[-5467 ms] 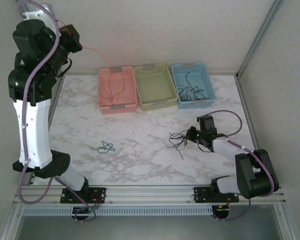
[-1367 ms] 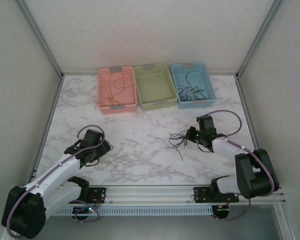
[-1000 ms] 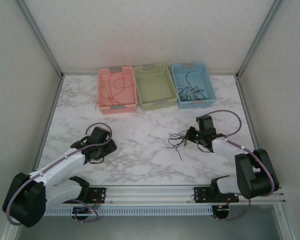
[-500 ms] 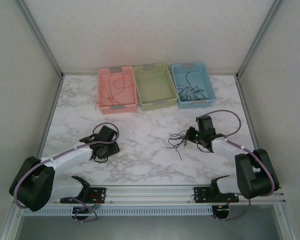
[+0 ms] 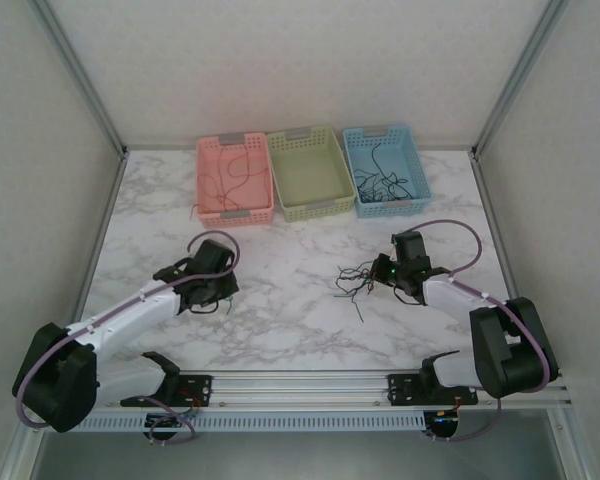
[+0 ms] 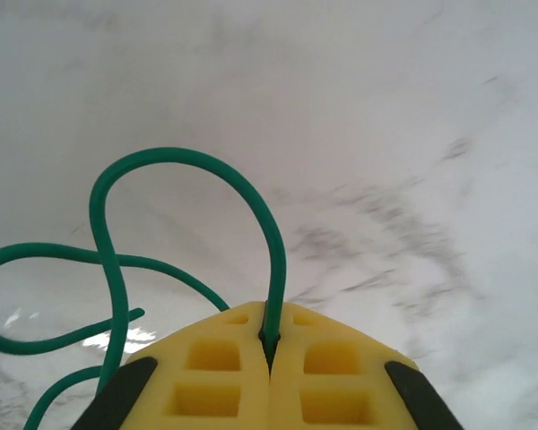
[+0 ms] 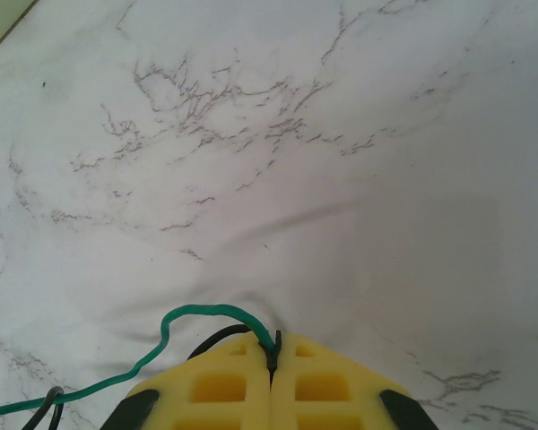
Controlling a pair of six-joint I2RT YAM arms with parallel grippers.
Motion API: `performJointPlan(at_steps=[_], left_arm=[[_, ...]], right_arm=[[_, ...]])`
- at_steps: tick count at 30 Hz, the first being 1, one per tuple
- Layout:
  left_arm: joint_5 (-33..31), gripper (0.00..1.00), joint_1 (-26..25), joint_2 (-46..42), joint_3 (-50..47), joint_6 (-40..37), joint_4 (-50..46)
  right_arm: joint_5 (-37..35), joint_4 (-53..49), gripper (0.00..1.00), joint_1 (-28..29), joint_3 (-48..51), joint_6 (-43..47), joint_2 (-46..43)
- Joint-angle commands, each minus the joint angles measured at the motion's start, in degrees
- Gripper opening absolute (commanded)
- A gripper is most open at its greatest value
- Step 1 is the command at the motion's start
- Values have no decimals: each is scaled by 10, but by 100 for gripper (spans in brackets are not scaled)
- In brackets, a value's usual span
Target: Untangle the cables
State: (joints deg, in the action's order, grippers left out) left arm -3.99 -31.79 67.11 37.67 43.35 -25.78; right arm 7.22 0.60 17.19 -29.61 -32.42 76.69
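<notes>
left gripper (image 6: 269, 312) | newly clamped on green cable (image 6: 170, 153) | right gripper (image 7: 271, 340) unchanged, pinching cable tangle (image 5: 355, 279)

nothing readable here tbh, no text, labels, brand names, numbers or signs legible on anything in any of the views
</notes>
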Motion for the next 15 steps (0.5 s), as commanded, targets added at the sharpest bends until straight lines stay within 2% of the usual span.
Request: performJointPlan(at_steps=[1,7,15], left_arm=[[-6,0,-7,12,78,-24,-19],[2,0,-15,122,261,-64,-27],[17,0,-15,341,560,-115,-67]], right_arm=[[-15,-10,0,5,-1,0,2],[-16,-11,0,5,-1,0,2],[-15,-12,0,5,-2,2,2]])
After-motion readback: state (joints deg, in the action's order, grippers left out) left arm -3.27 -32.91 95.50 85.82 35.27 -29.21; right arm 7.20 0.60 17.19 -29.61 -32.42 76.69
